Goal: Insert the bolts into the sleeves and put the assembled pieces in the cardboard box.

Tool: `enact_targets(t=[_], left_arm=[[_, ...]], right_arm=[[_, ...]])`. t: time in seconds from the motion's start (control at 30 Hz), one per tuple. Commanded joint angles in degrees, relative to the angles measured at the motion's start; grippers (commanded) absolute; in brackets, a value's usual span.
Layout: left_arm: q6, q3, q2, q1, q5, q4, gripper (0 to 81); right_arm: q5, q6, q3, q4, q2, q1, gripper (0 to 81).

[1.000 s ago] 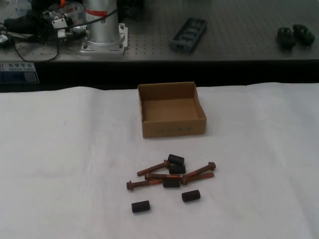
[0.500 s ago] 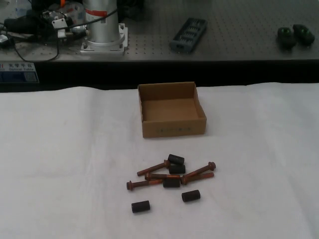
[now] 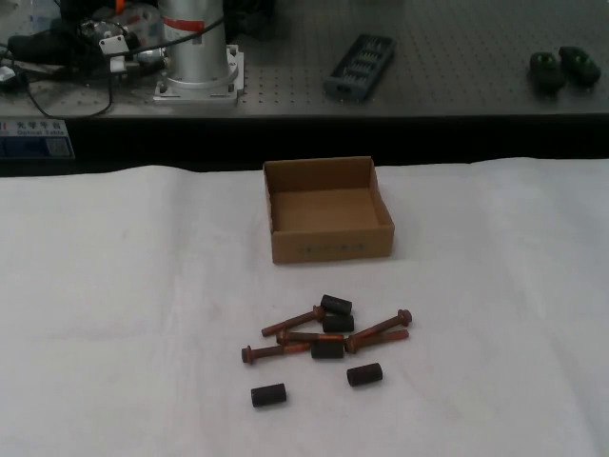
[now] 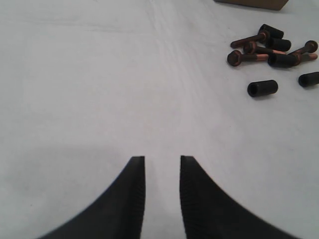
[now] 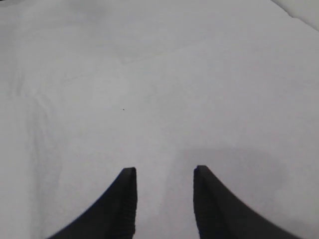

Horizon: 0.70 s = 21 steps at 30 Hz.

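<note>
High view is showing a white cloth point(image 3: 114, 286) being spread over the bench. An open brown cardboard box point(image 3: 331, 249) is standing at the middle of the cloth, nearer to its far edge, and nothing is being seen inside it. Between the box and the near edge of the cloth, rusty copper-brown metal bolts point(image 3: 276, 351) and short black cylindrical sleeves point(image 3: 268, 395) are lying in one loose heap. Several bolts are crossing and touching each other, with three sleeves among them. Two more sleeves are lying apart, closer to the near edge. Whether any bolt is already sitting in a sleeve cannot be told.

In the left wrist view the left gripper point(image 4: 162, 159) is being held over bare cloth, its two black fingers parted by a narrow gap and holding nothing. The heap is lying well apart from it. In the right wrist view the right gripper point(image 5: 165, 170) is likewise being held over bare cloth, its fingers parted wider, nothing between them.

By judgement, the first step is only being opened: no piece is being gripped and the box is not yet being filled. The next move is probably calling for one arm to be brought to a free sleeve and the other to a bolt whose shaft can be pinched without its neighbours being disturbed. The two pieces must then be lined along one axis.
</note>
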Motion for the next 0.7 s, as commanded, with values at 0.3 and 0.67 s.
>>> enact_targets(t=[0.3,0.67], left_arm=[[-18.1,0.0,-0.1,0.0,4.5,-1.4,18.8],[-29.1,0.0,-0.1,0.0,8.9,-11.4,38.5]], right_arm=[[-0.9,13.6,-0.4,-0.6,-0.1,-0.2,29.3],[-12.0,14.1,-0.4,-9.6,-0.1,-0.2,29.3]])
